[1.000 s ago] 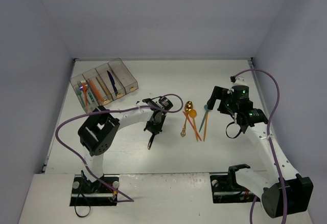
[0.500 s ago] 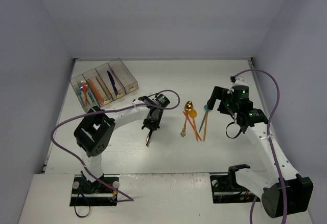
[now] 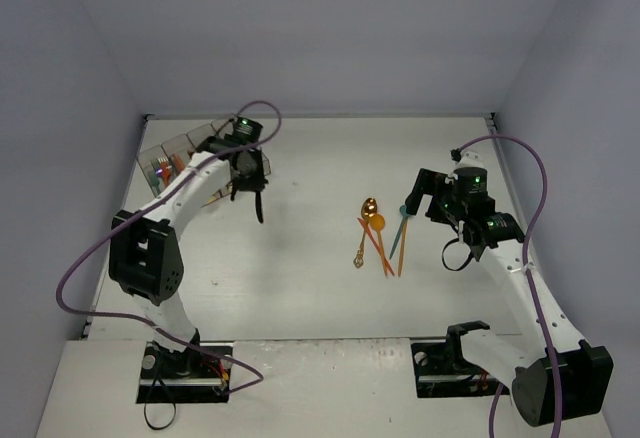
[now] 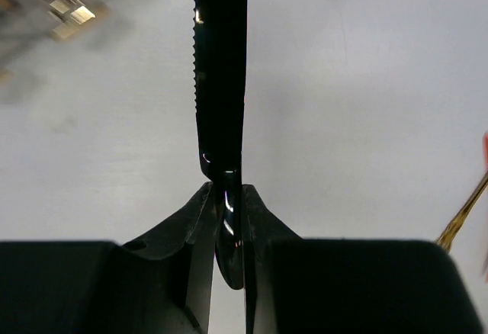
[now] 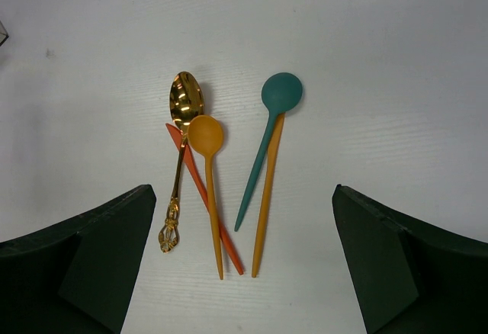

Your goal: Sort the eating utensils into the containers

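In the last second the left arm has swung from mid-counter out to about 10 o'clock. Its left claw (image 3: 247, 163) now hangs at the 4 o'clock end of the row of four clear smoky-plastic bins (image 3: 152, 158). It is pinched narrow on the handle of a black serrated plastic knife (image 4: 221, 82), whose handle end sticks out toward 5 o'clock in the top view, above the white counter (image 3: 300, 288).

So this looks like delivery: the knife is at the bins but not yet in one, and which bin it suits I cannot tell.

The right claw (image 5: 242, 197) has not moved. It is spread wide and empty over the loose pile just to 3 o'clock of centre: a gold metal spoon (image 5: 185, 97), an orange plastic spoon (image 5: 206, 136), a teal plastic spoon (image 5: 280, 91) and two orange handles.
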Available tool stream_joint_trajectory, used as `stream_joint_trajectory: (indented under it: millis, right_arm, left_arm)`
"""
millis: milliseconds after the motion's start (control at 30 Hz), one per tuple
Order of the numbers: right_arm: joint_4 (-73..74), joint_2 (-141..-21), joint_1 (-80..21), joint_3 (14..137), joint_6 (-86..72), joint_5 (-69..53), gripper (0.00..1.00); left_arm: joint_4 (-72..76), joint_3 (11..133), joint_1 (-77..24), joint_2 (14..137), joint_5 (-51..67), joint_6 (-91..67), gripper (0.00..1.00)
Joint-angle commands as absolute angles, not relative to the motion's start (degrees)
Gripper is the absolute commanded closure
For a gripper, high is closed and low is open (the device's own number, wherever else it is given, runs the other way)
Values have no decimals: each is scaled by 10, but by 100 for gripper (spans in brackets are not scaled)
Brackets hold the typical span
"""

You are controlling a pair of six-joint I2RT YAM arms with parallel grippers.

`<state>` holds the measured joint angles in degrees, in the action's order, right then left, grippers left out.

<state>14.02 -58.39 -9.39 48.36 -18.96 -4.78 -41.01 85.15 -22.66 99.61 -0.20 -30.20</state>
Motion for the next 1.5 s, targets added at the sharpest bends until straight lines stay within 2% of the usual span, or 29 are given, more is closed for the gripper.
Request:
stream_joint_trajectory:
  millis: [0,400,800,933,1000,1133,1267,1467]
  right_arm:
    - [120,-579,-91,498,-187,-42,0]
    - [121,-570,-91,490,-192,-48,0]
    - [120,-571,-91,487,-193,-46,0]
    - [120,-577,-91,490,-192,-45,0]
    - [120,-581,-91,491,-192,-46,0]
    - [120,-590,-91,491,-192,-52,0]
    - [120,-608,-91,485,-194,-55,0]
    - [120,-655,-92,475,-211,-42,4]
  left_arm:
    - [-407,966,-137,1010,-1,-313,100]
    - [-408,1209,-27,1206,5,-333,100]
    - [-407,1208,-20,1261,-3,-326,100]
    - [-406,1205,-23,1245,-2,-313,78]
    - [-402,1201,-27,1230,-2,-298,63]
    - [-394,1189,-42,1194,-4,-280,47]
    - [-367,1152,-76,1141,-2,-256,40]
    - [-320,1049,-151,1035,0,-222,40]
